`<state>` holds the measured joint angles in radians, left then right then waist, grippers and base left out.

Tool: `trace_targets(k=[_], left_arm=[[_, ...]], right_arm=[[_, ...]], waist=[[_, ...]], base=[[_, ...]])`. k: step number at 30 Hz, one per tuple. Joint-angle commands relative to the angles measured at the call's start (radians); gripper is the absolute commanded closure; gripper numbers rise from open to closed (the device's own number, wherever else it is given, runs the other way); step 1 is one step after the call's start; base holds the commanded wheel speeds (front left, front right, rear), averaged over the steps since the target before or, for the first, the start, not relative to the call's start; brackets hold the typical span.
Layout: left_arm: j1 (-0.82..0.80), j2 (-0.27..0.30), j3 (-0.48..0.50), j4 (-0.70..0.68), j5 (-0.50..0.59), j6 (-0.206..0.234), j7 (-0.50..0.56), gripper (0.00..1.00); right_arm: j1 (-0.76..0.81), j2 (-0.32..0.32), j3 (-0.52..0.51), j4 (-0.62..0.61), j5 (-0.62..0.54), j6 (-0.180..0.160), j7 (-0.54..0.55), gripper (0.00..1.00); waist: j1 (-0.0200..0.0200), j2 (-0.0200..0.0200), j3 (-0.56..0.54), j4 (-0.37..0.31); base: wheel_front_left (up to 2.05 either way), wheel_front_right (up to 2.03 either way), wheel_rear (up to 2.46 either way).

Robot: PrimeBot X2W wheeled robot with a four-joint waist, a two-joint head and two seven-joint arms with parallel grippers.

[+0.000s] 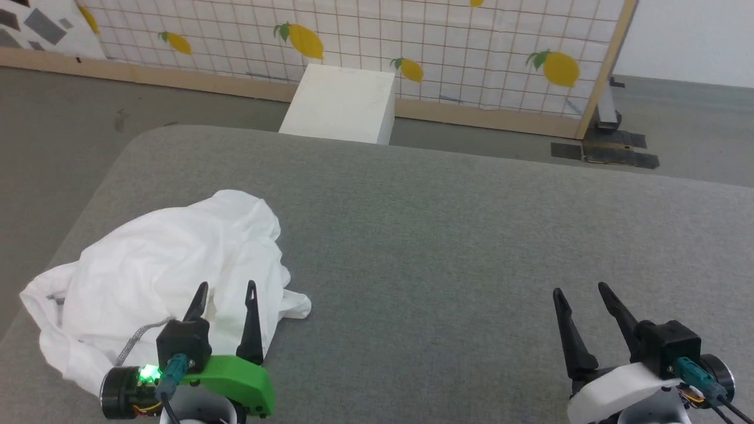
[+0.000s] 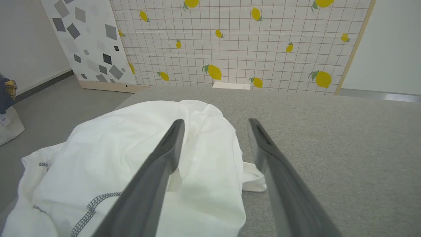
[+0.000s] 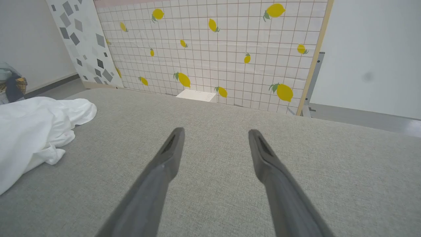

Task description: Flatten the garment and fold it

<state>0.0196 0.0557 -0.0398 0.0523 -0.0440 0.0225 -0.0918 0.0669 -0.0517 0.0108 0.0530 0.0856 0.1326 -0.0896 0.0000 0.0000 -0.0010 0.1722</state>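
Note:
The garment (image 1: pixel 159 265) is a white shirt lying crumpled in a heap at the near left of the grey padded table (image 1: pixel 447 235). Dark zigzag stitching shows on the garment (image 2: pixel 131 158) low in the left wrist view. My left gripper (image 1: pixel 227 288) hovers open over the heap's near right part, its fingers (image 2: pixel 167 148) spread above the cloth with nothing between them. My right gripper (image 1: pixel 580 290) stands open over bare table at the near right, well away from the garment (image 3: pixel 36 128); both fingers (image 3: pixel 171 151) frame only grey fabric.
A rigid white box (image 1: pixel 341 103) stands on the floor just beyond the table's far edge. Behind it runs a lemon-print grid screen (image 1: pixel 412 41) on a wooden frame. The table's left edge (image 1: pixel 88 194) curves close to the shirt heap.

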Motion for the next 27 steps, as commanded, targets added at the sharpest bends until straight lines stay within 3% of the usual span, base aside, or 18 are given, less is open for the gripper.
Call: trace_targets(k=[1, 27], left_arm=[[0.000, 0.001, 0.001, 0.003, -0.008, 0.006, -0.011, 0.00], [0.005, -0.002, -0.010, 0.007, -0.024, 0.022, -0.065, 0.00]], right_arm=[[0.016, 0.001, 0.005, 0.005, 0.011, -0.001, -0.010, 0.00], [0.039, 0.001, 0.049, 0.021, 0.059, -0.001, -0.042, 0.00]], waist=[[0.0000, 0.0000, 0.002, 0.020], [0.0000, 0.0000, 0.006, 0.155]], base=[[0.00, 0.00, 0.00], [0.00, 0.00, 0.00]])
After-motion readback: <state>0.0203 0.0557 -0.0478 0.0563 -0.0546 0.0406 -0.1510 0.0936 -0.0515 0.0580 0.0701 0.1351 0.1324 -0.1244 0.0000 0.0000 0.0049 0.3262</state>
